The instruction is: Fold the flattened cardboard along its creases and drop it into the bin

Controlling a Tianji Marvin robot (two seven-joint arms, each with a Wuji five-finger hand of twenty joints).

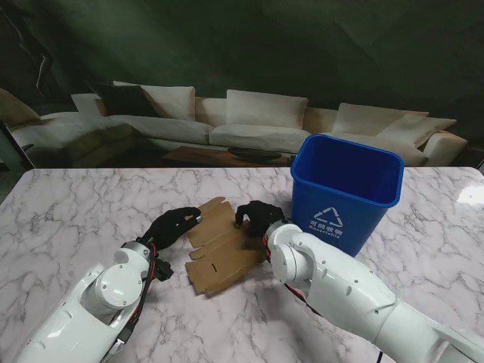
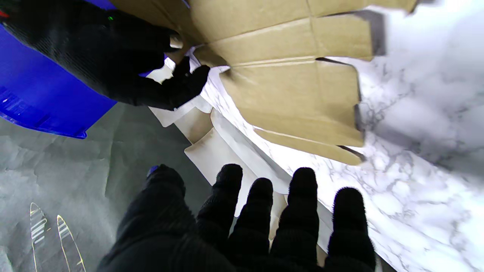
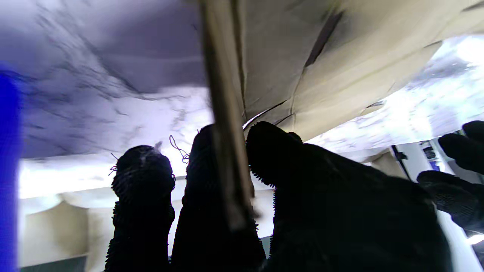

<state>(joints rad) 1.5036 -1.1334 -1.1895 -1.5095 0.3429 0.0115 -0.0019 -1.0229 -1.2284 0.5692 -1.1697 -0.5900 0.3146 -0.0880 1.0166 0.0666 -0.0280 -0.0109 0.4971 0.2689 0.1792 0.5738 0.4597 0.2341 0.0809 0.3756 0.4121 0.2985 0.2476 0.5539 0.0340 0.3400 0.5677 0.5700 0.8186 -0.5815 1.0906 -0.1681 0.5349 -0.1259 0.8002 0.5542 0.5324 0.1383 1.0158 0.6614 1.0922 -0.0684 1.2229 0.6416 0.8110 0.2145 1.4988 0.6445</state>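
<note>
The marble table (image 1: 83, 212) fills the lower two thirds of the stand view, white with grey veins. Behind it, across the upper middle of the frame, runs a long pale sofa (image 1: 257, 121) with cushions against a dark wall.

The blue bin (image 1: 345, 189) stands upright on the table at centre right of the frame, its mouth open upward and a white recycling mark on its near wall. It shows as a blue mass in the upper left of the left wrist view.

The flattened cardboard (image 1: 219, 246) lies at the frame's centre, just left of the bin, between the two hands. Its near part rests on the marble; its far right edge is lifted off the surface. The left wrist view (image 2: 298, 75) shows its creased panels and slit flaps.

The right hand (image 1: 257, 215), in a black glove, is closed on the cardboard's far right edge beside the bin. The right wrist view shows a board edge pinched between the thumb and the fingers (image 3: 211, 181).

The left hand (image 1: 175, 225), also gloved in black, is at the cardboard's left edge. In its wrist view the fingers (image 2: 302, 204) are spread apart and extended, holding nothing, with the cardboard beyond the fingertips.
</note>
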